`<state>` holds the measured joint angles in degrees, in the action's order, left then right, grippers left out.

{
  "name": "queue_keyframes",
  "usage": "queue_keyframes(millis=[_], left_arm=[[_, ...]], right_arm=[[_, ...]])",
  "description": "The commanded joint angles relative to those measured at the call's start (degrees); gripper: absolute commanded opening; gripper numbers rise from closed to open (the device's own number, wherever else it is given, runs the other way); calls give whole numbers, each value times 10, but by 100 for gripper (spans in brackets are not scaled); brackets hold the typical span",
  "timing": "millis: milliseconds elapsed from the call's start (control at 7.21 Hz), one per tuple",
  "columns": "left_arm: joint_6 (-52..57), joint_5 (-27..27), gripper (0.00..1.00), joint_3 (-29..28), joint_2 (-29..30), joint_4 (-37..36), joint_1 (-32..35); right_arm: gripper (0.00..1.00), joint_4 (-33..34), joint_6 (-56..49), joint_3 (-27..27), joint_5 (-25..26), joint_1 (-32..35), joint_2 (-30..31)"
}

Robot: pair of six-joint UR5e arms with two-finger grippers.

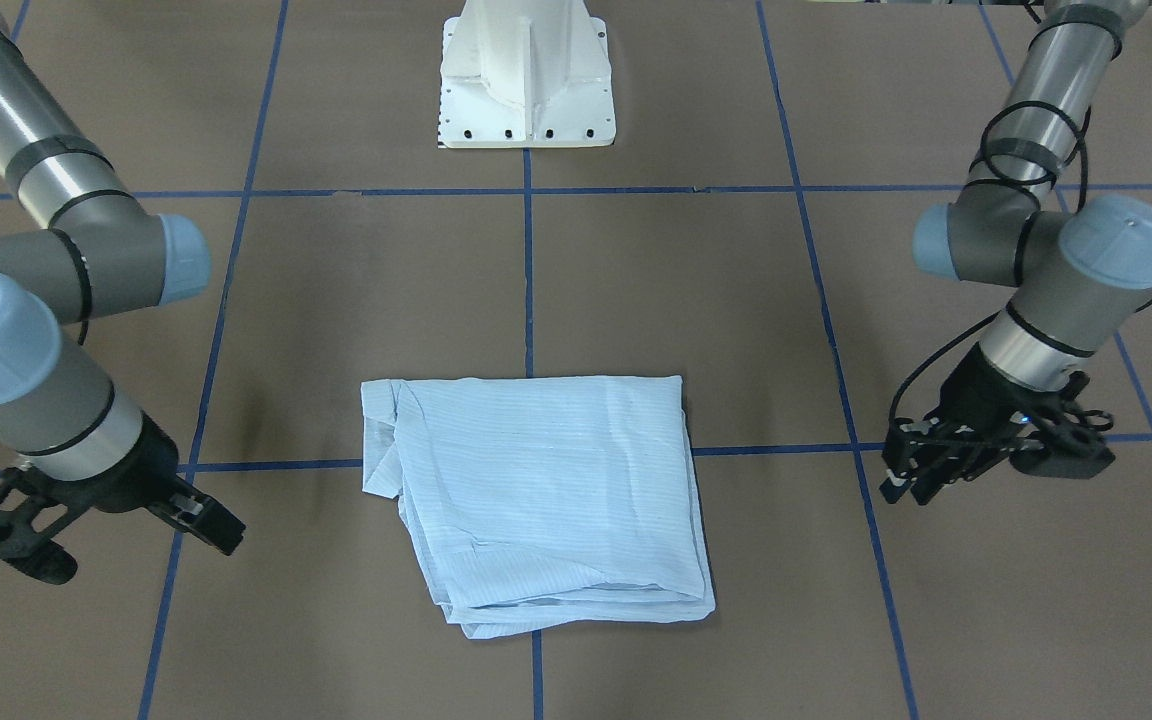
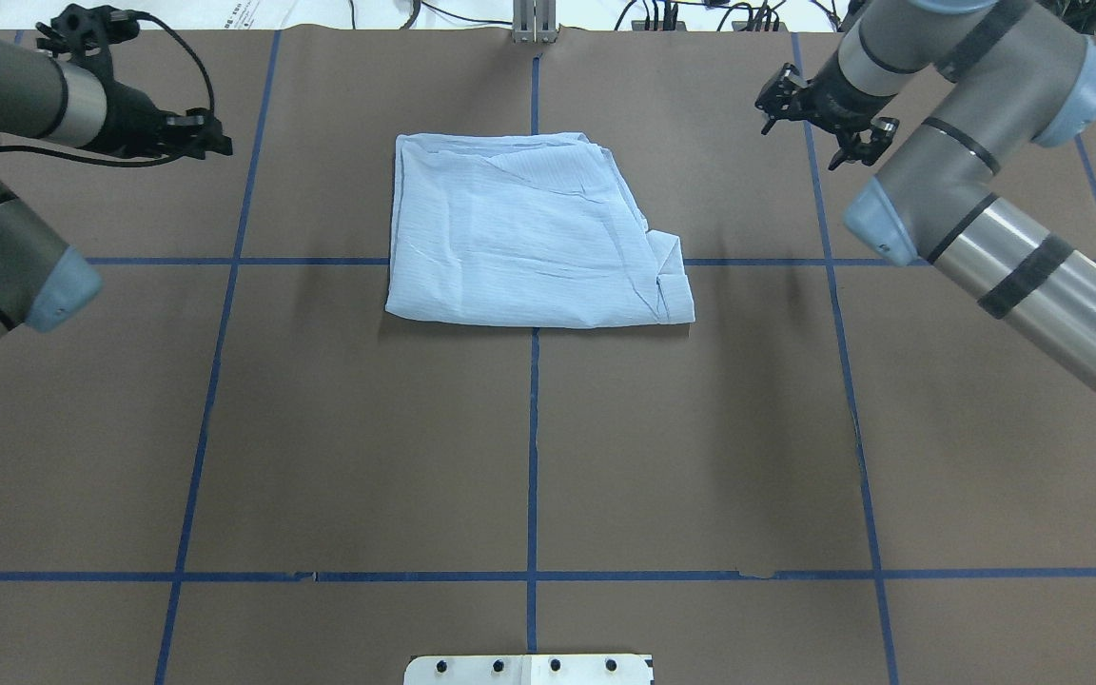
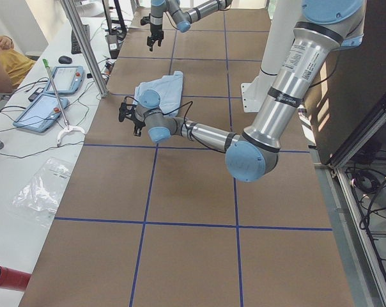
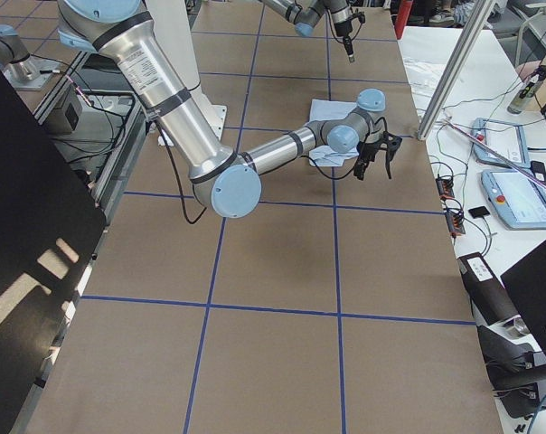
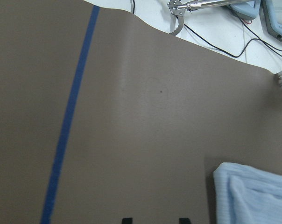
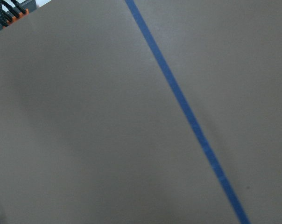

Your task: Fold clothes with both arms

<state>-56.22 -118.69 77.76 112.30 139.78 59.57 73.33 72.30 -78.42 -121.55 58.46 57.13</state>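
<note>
The clothes are one light-blue striped shirt (image 2: 529,233), folded into a rough rectangle on the brown table, its layered edges toward the far side (image 1: 546,490). One corner of it shows at the lower right of the left wrist view (image 5: 253,196). My left gripper (image 2: 213,133) hovers off the shirt's left side, open and empty, with its two fingertips (image 5: 127,219) apart. My right gripper (image 2: 819,122) hangs off the shirt's right side, open, holding nothing. The right wrist view shows mostly bare table and blue tape.
Blue tape lines (image 2: 533,428) divide the table into squares. The white pedestal base (image 1: 526,80) stands at the robot's edge. Beyond the far edge are cables, a metal post (image 3: 84,45), tablets (image 3: 52,96) and a seated person (image 3: 1,57).
</note>
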Motion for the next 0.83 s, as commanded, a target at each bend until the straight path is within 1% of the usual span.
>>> queue_keyframes(millis=[0,139,277,416,554,693], left_arm=[[154,-91,68,33,-86,0,65],[211,-122,100,51,-140,1,111],[279,-124,100,62,-185,0,128],[338,-124,100,57,-189,-40,161],[394,-123,100,60,-189,-110,166],[416,-124,100,60,-192,-128,188]], right_arm=[[100,9,-209,-73,-64,53,120],[100,13,-332,-100,-113,109,170],[100,44,-408,-106,-139,146,185],[100,92,-459,-122,-138,166,208],[100,102,-532,-131,-132,197,247],[100,103,-558,-142,-133,211,275]])
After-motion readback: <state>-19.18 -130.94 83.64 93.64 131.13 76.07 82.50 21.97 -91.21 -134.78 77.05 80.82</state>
